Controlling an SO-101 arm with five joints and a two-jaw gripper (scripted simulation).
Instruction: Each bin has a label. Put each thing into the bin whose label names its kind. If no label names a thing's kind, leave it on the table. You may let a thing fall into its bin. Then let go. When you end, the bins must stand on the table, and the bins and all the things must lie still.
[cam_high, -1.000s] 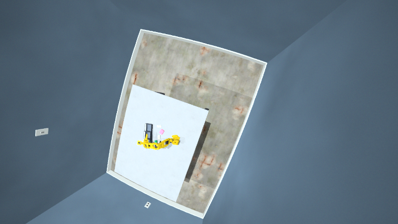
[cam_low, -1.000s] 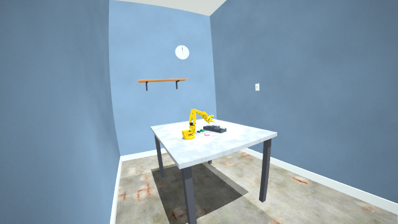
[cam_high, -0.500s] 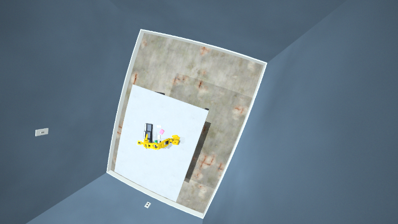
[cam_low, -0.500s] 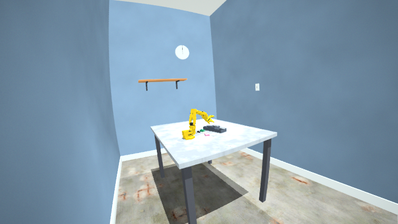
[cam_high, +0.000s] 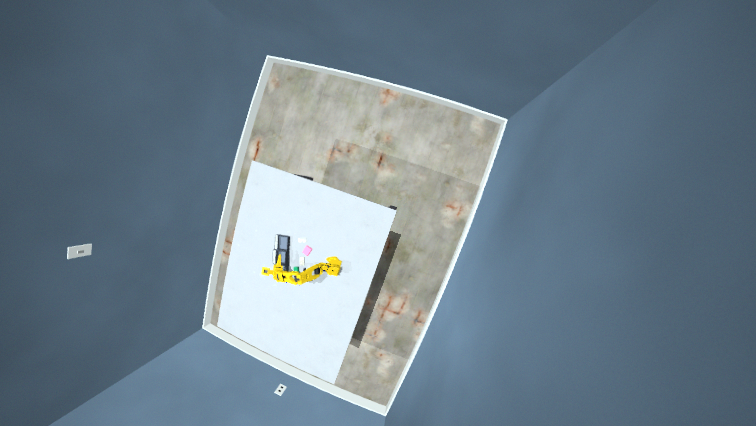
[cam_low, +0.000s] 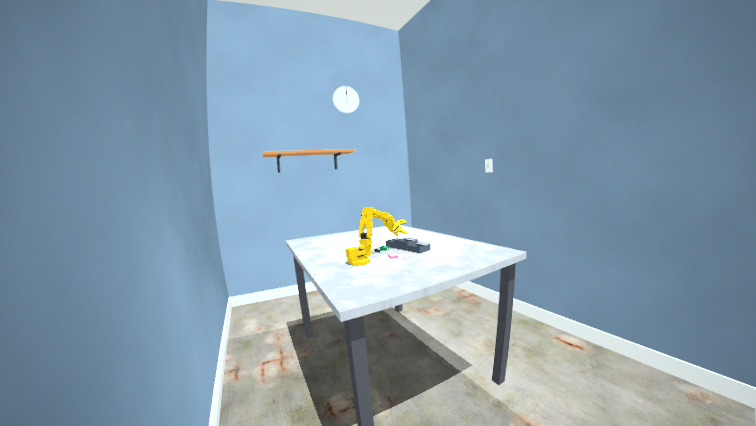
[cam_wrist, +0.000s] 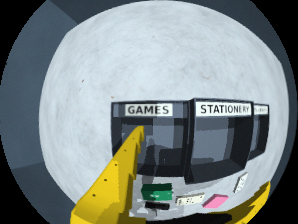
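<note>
Its gripper (cam_low: 406, 227) (cam_wrist: 202, 165) spread wide, the arm hovers near a pink block (cam_high: 307, 250) (cam_low: 393, 256) (cam_wrist: 216, 201) lying before the STATIONERY bin (cam_wrist: 220, 142); likely light and firm, it is best pinched across its narrow sides.
</note>
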